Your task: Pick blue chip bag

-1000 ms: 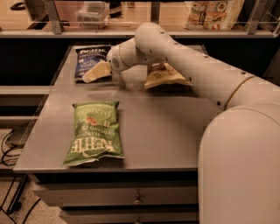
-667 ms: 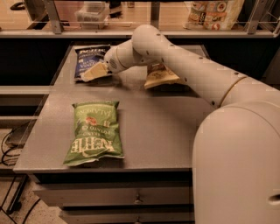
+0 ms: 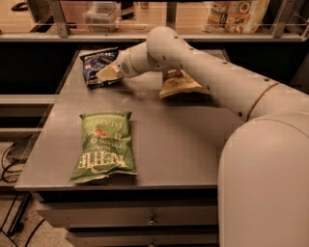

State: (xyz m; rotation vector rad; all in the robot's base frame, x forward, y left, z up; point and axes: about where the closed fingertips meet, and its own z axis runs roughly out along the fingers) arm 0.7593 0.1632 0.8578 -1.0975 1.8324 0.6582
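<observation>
The blue chip bag (image 3: 96, 65) lies flat at the far left corner of the grey table (image 3: 178, 140). My white arm reaches in from the right across the table. The gripper (image 3: 108, 73) is at the bag's near right edge, low over it and partly covering it. Whether it touches the bag does not show.
A green Kettle jalapeño chip bag (image 3: 103, 146) lies near the front left of the table. A tan chip bag (image 3: 178, 83) lies at the far middle, partly under my arm. A shelf with boxes and packages (image 3: 236, 14) runs behind the table. Drawers sit below the front edge.
The gripper has barely moved and was already at the blue bag's near right edge. The blue bag has shifted and tilted slightly; the other bags have not moved.
</observation>
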